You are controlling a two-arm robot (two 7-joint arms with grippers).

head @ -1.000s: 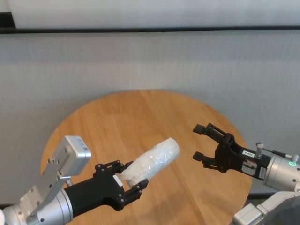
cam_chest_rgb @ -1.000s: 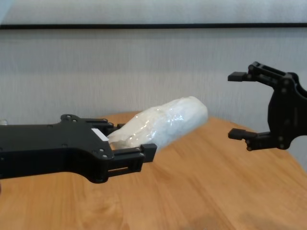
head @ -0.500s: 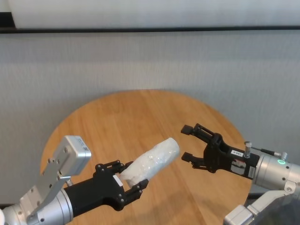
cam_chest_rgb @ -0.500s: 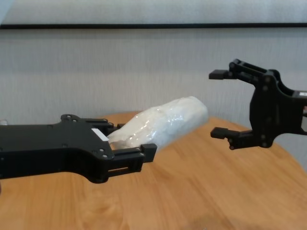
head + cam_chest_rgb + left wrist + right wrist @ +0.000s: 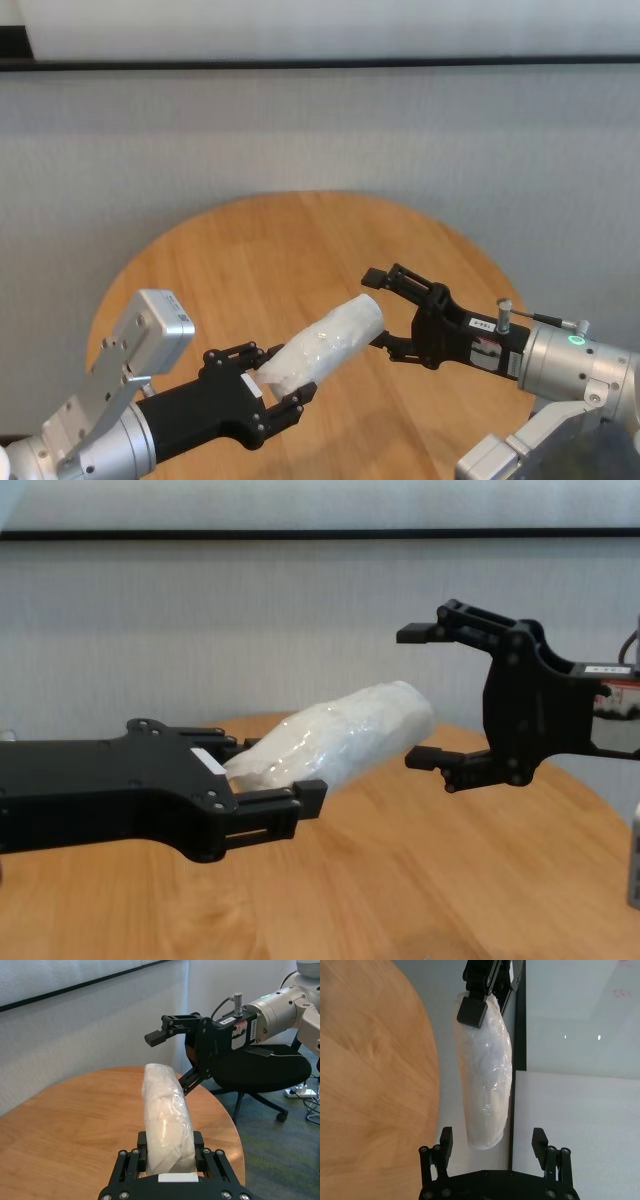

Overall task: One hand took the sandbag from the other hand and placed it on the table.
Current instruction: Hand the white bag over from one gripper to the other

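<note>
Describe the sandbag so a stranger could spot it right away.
Look above the round wooden table, where two black end effectors meet. The sandbag juts from the shut left end effector, its free tip at the open right end effector. It's the only white, crinkly, sausage-shaped pouch.

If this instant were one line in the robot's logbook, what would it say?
left gripper: shut on sandbag, above table | right gripper: open, at sandbag's free end | handover: pending

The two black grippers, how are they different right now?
The left gripper is shut on the sandbag, holding it above the table; the right gripper is open and holds nothing. The left points up toward the right; the right faces back, its fingers around the bag's free end. Both are black.
</note>
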